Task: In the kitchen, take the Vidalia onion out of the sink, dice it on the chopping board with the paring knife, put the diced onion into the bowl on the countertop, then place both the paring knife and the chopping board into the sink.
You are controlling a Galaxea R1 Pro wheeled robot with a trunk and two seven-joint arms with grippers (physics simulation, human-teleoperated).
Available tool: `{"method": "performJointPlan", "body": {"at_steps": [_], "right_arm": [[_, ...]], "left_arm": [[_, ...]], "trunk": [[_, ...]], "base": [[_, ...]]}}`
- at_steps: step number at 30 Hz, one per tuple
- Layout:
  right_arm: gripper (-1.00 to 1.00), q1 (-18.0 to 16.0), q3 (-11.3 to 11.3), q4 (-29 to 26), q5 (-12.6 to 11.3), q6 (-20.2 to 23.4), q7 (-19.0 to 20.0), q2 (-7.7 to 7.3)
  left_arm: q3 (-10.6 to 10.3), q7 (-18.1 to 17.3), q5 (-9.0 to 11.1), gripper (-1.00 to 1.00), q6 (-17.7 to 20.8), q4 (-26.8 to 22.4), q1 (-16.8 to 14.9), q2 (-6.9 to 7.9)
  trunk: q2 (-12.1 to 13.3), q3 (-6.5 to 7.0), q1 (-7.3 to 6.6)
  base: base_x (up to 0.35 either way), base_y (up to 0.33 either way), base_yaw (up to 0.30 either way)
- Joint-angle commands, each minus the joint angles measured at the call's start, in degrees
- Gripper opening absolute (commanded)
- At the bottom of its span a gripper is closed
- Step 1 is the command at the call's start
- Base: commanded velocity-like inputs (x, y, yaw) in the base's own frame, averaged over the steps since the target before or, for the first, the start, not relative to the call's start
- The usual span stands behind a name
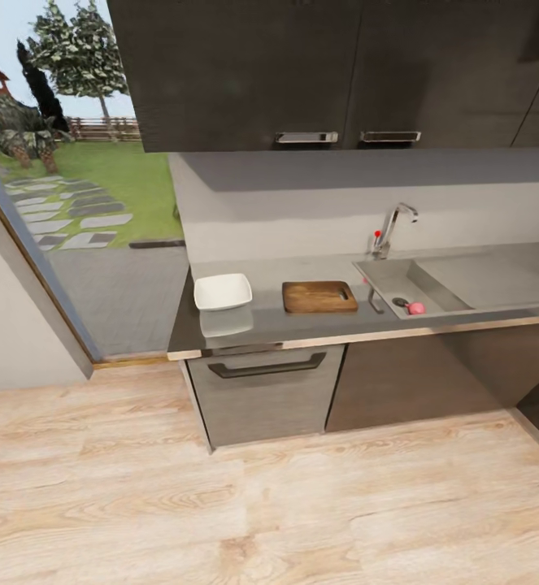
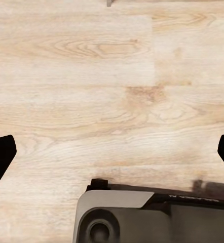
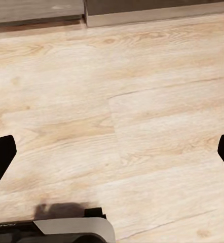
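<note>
Pale wood-plank flooring stretches between the robot and a long, smooth grey bench set over dark cabinets, with dark wall cupboards above and a glazed opening onto a lawn and stepping stones at the left. Set into the bench's right part is the rectangular steel-grey sink with its angular steel tap.

Inside the basin, near its front edge and just beside the dark drain, lies the small roundish pinkish-red Vidalia onion. It looks light and firm, yet smooth and round enough to roll or squirt out of a pinch, so a hold across its widest girth from above seems safest.

To the left of the sink rests the brown wood-grain rectangular chopping board: stiff, flat, best taken by an edge or its slot end. Further left sits the shallow white squarish bowl, mirrored in the glossy top. A slim dark thing at the sink's left rim may be the paring knife, too small to tell.

Both wrist views look down at the floor. The left gripper and the right gripper have their jaws spread wide, holding nothing, well apart from the bench.
</note>
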Motion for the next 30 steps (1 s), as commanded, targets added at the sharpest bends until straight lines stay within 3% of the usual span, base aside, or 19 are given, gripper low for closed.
{"method": "performJointPlan", "body": {"at_steps": [1, 20, 30], "right_arm": [[1.00, 0.0, -0.1, 0.0, 0.3, -0.3, -0.2, 0.05], [1.00, 0.0, -0.1, 0.5, 0.3, -1.1, -0.2, 0.06], [1.00, 0.0, -0.1, 0.5, 0.3, -1.1, -0.2, 0.06]], "left_arm": [[0.1, 0.1, 0.2, 1.00, -0.1, 0.0, 0.0, -0.03], [0.3, 0.2, 0.1, 1.00, -0.1, 2.4, 0.0, -0.04], [0.3, 0.2, 0.1, 1.00, -0.6, 2.5, 0.0, -0.04]], "trunk": [[-0.1, 0.01, 0.03], [-0.1, 1.73, 0.03], [-0.1, 2.65, 0.03]], "base": [[0.000, 0.000, -0.058], [0.011, -0.005, -0.011], [0.178, -0.169, 0.000]]}}
